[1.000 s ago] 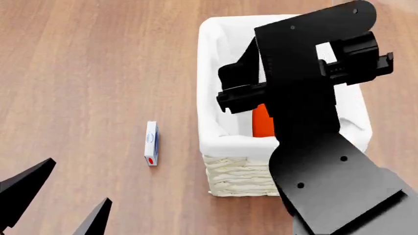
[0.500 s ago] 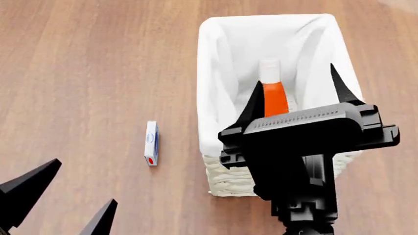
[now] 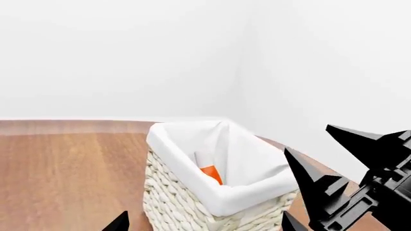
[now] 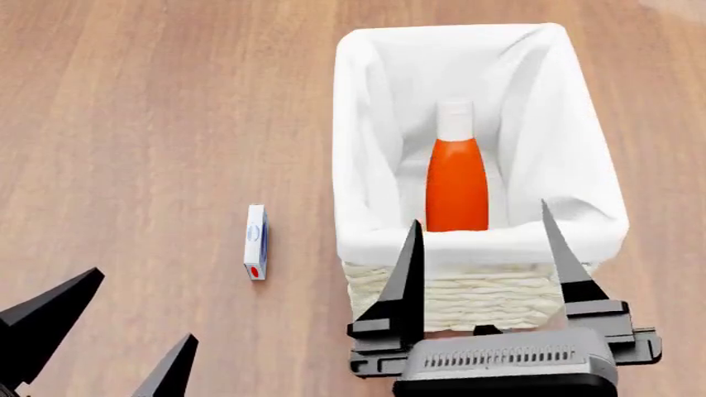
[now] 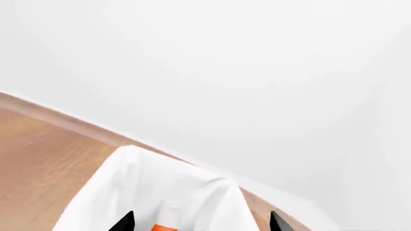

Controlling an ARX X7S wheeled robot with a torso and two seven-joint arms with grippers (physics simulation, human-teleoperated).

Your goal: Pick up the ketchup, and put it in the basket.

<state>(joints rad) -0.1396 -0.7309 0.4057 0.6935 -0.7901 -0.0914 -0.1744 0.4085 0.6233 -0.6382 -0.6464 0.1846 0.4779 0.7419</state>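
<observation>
The ketchup [image 4: 457, 186], an orange-red bottle with a white cap, rests inside the basket [image 4: 355, 157], cap toward the far end. Nothing is touching it. The basket is cream wicker with a white cloth liner. My right gripper [image 4: 479, 213] is open on the near side of the basket, fingers pointing over the near rim, and holds nothing. My left gripper [image 4: 141, 306] is open and empty at the near left, well away from the basket. The left wrist view shows the basket [image 3: 173, 202], the ketchup [image 3: 209, 171] and the right gripper [image 3: 308, 139]. The right wrist view shows the ketchup [image 5: 168, 219] in the liner [image 5: 128, 183].
A small white-and-blue box [image 4: 256, 241] with a red dot lies on the wooden table [image 4: 132, 124], left of the basket. White walls stand behind the table in both wrist views.
My right arm has pulled back from over the basket toward me, its gripper open. The ketchup stays in the basket, now fully uncovered. The left gripper has barely moved.
</observation>
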